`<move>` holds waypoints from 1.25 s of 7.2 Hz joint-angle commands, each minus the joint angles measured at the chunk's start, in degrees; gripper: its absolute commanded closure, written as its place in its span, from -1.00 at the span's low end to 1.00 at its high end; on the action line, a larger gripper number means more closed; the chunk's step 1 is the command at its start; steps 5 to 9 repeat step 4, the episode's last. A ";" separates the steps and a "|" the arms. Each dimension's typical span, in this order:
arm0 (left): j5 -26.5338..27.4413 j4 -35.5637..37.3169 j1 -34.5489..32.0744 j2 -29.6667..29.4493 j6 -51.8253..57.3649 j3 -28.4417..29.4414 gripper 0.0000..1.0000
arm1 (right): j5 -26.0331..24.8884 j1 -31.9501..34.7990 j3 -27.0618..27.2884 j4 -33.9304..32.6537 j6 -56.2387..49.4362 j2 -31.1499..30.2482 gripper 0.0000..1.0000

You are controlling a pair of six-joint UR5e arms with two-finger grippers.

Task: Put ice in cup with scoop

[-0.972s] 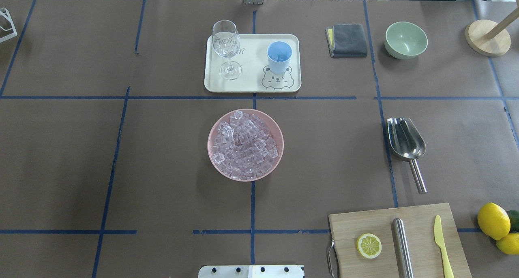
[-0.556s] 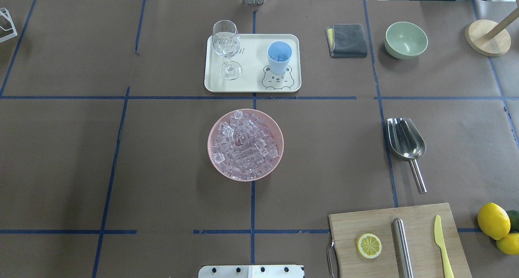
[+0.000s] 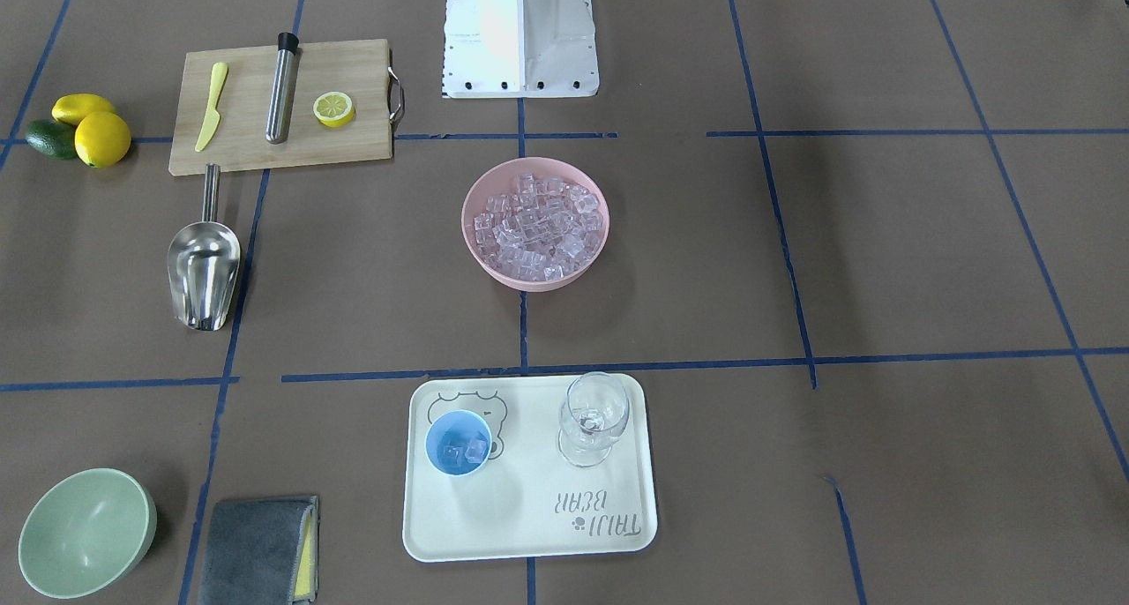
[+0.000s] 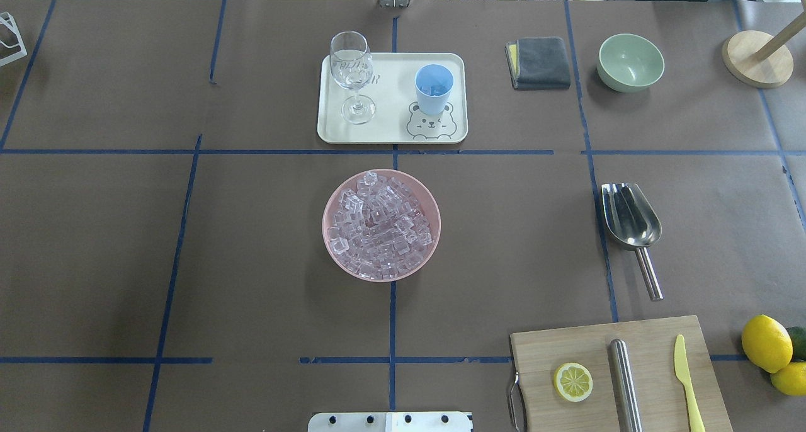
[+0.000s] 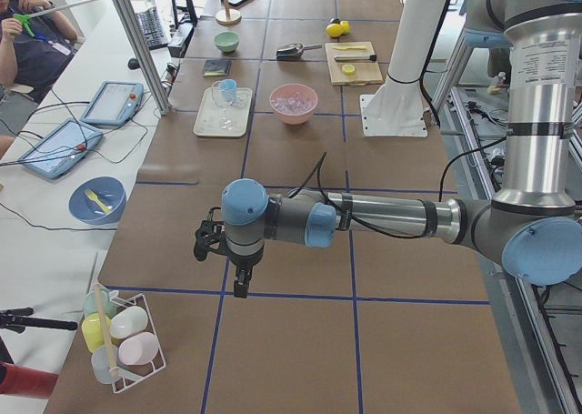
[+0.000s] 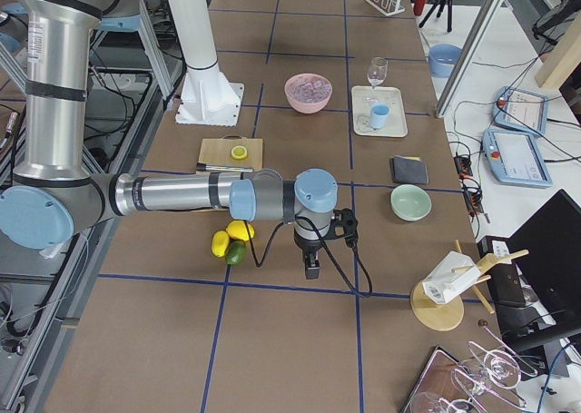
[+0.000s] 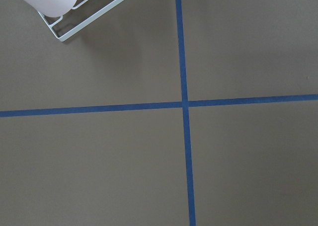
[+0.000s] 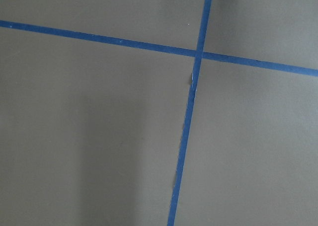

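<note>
Both arms moving slowly. The left end effector (image 5: 239,285) and right end effector (image 6: 311,268) hang over bare surface (image 4: 94,262) at opposite ends, well apart from all items. Whether their fingers are apart or together cannot be told.

The scoop (image 4: 630,220) lies free, handle toward the robot, its tip away from the cutting board (image 4: 567,344). The cup (image 4: 434,89) stands on the tray (image 4: 390,133) and holds a little ice (image 3: 459,451); the rest fills the pink bowl (image 4: 329,243).

Judged: no scooping in hand, either done or between loads. Another load calls for the right arm to take the handle.

The path from scoop to bowl is open. The wine glass (image 4: 351,73) shares the tray with the cup and limits room for pouring.
</note>
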 commanded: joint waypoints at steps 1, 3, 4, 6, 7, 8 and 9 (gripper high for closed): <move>0.43 1.67 0.14 -0.65 0.30 -0.87 -1.00 | 1.28 -0.04 -0.02 0.15 -0.60 -0.07 -1.00; 0.34 1.76 0.23 -0.57 0.30 -1.31 -1.00 | 1.10 0.04 -0.11 0.15 -0.60 -0.42 -1.00; 0.17 1.67 0.32 -0.57 0.30 -1.31 -1.00 | 1.10 -0.04 -0.11 0.15 -0.60 -0.86 -1.00; 0.17 1.67 0.32 -0.57 0.30 -1.31 -1.00 | 1.10 -0.04 -0.11 0.15 -0.60 -0.86 -1.00; 0.17 1.67 0.32 -0.57 0.30 -1.31 -1.00 | 1.10 -0.04 -0.11 0.15 -0.60 -0.86 -1.00; 0.17 1.67 0.32 -0.57 0.30 -1.31 -1.00 | 1.10 -0.04 -0.11 0.15 -0.60 -0.86 -1.00; 0.17 1.67 0.32 -0.57 0.30 -1.31 -1.00 | 1.10 -0.04 -0.11 0.15 -0.60 -0.86 -1.00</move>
